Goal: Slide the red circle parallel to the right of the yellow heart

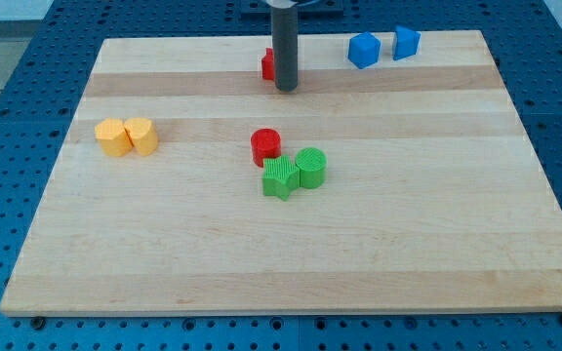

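Observation:
The red circle (266, 146) sits near the board's middle, touching the green blocks below it. Two yellow blocks lie at the view's left: one (113, 137) and another (142, 135) touch side by side; I cannot tell which is the heart. My tip (286, 88) stands near the view's top centre, well above the red circle and apart from it. A second red block (268, 64) is partly hidden behind the rod.
A green star-like block (280, 178) and a green circle (311, 167) touch each other just below the red circle. Two blue blocks (363, 50) (407, 42) lie at the view's top right. The wooden board (291, 263) has edges on all sides.

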You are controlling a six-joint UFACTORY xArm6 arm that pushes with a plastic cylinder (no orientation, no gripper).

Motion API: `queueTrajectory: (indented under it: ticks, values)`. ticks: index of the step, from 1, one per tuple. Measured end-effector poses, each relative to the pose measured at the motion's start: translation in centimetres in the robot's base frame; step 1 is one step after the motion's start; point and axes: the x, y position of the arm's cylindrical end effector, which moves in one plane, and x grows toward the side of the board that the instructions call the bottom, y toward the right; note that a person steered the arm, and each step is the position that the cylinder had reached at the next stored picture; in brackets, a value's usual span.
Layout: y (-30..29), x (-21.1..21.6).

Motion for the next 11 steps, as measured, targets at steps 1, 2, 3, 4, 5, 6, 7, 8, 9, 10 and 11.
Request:
queueTrajectory:
  ticks: [1,2,3,4,5,6,7,8,9,10,11]
  values:
    - [-1.8,-1.2]
    - [-2.5,-1.5]
    - [-0.5,1.9]
    - [1.3,5.3]
    - [1.7,7.7]
    - [-0.6,11.7]
    - [-0.8,15.5]
    - [-2.0,17.4]
    - [-3.8,18.4]
    - [-4.6,16.7]
    - [-10.0,12.5]
